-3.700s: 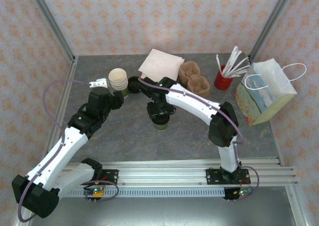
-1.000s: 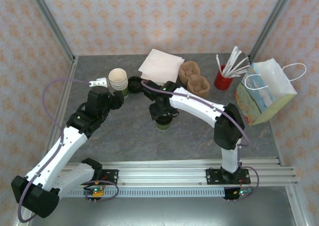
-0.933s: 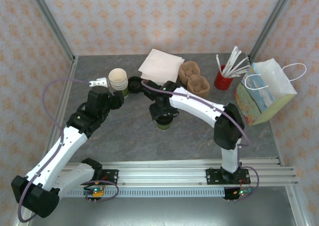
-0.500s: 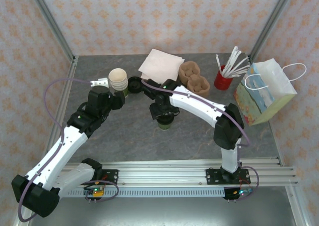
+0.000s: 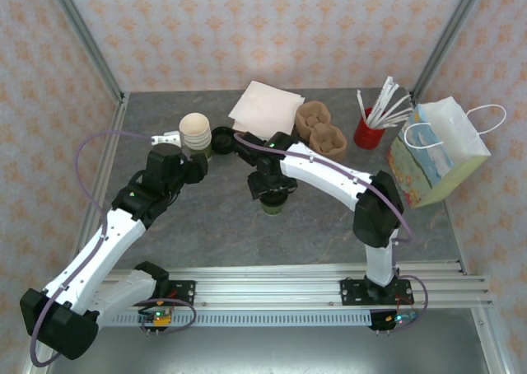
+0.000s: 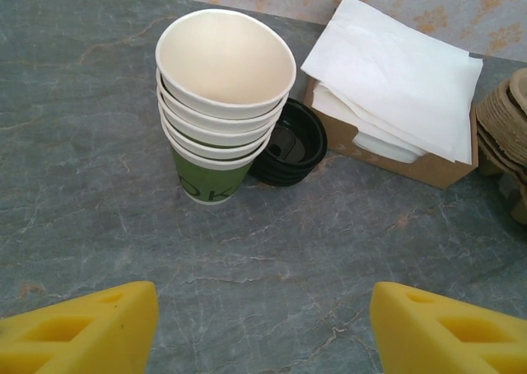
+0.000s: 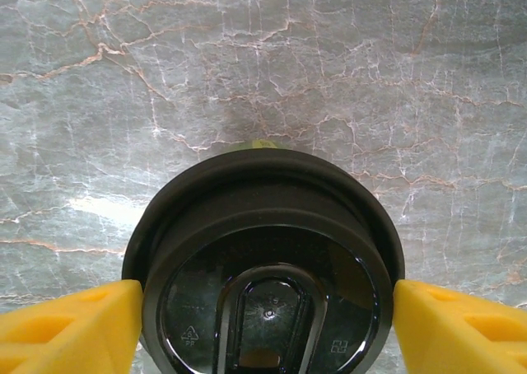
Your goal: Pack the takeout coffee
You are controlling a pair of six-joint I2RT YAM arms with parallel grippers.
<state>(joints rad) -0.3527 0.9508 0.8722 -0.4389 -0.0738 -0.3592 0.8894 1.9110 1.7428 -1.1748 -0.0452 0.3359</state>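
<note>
The takeout coffee, a green cup with a round black lid, stands upright mid-table. My right gripper hangs straight above it. In the right wrist view the right gripper is open, one yellow finger at each side of the lid's rim; I cannot tell whether they touch it. My left gripper sits at the back left, in front of the stack of lidless cups. In the left wrist view the left gripper is open over bare table.
A white paper bag stands open at the right edge. Loose black lids lie beside the cup stack. Napkins on a box, brown cup carriers and a red straw holder line the back.
The right arm has shifted slightly while its gripper stays over the coffee. The left gripper has edged a little towards the cup stack.
</note>
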